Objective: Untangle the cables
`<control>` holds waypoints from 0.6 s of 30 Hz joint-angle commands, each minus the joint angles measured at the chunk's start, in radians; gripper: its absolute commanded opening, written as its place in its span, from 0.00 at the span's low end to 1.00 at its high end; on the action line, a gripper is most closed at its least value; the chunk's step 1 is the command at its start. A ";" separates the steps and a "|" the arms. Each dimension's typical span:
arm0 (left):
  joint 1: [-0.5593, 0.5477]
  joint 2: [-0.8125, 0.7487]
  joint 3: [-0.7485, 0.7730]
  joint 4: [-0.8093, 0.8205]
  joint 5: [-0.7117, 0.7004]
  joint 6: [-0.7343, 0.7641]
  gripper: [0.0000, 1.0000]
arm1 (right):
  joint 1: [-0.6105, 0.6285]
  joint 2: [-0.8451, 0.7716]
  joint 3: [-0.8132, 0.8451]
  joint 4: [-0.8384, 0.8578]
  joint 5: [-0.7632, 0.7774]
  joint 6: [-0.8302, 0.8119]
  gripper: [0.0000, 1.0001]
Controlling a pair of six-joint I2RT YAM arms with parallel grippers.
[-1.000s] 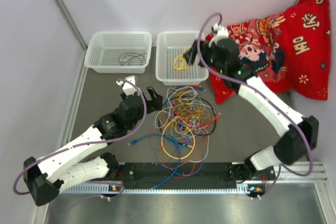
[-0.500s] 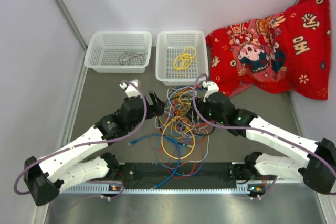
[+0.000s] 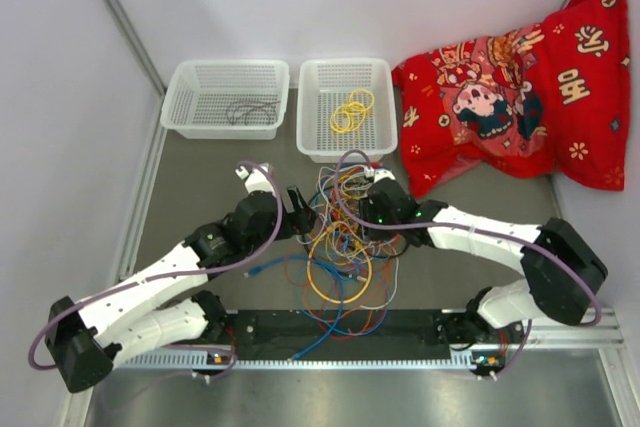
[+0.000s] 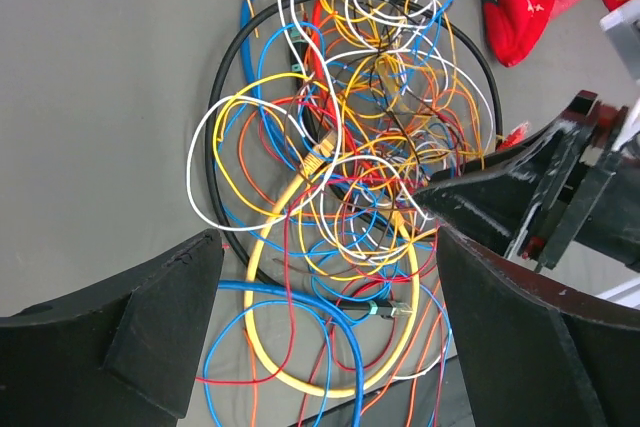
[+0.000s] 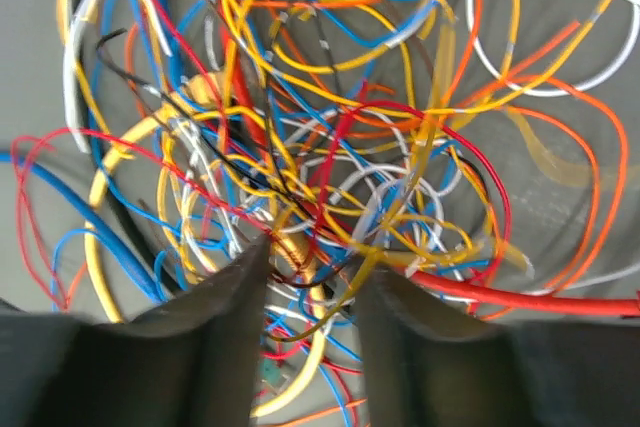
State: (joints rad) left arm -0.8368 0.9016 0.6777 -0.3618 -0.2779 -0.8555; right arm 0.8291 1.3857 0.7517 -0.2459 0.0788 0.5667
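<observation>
The cables lie in one tangled heap mid-table: thin yellow, orange, blue, white, red and black loops. My left gripper is open at the heap's left edge. In the left wrist view its gripper straddles a thick yellow loop and a blue cable without touching them. My right gripper is pushed down into the heap from the right. In the right wrist view its gripper has half-narrowed jaws, with a gap between the fingers, and yellow and brown strands run through that gap.
Two white baskets stand at the back. The left one holds a dark wire and the right one holds a yellow coil. A red patterned cushion fills the back right. A black rail runs along the near edge.
My right arm swung from the right basket down into the heap and its jaws narrowed. The left gripper edged closer to the heap.
</observation>
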 commanded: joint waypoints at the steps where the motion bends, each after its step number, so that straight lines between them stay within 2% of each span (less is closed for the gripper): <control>1: 0.001 -0.023 0.003 0.003 0.005 -0.008 0.92 | 0.005 -0.008 0.081 0.069 -0.034 0.006 0.18; 4: 0.002 -0.033 0.003 0.001 -0.010 -0.001 0.92 | 0.007 -0.054 0.092 0.069 -0.039 -0.010 0.00; 11: 0.001 -0.058 0.043 0.004 -0.070 0.077 0.92 | 0.064 -0.287 0.153 -0.010 0.041 -0.062 0.00; 18: 0.002 -0.111 0.072 0.084 -0.175 0.197 0.94 | 0.110 -0.482 0.258 -0.122 0.108 -0.142 0.00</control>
State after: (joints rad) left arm -0.8368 0.8364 0.6991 -0.3603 -0.3683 -0.7547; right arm 0.9234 0.9981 0.9287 -0.3141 0.1265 0.4858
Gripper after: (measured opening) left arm 0.934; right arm 0.022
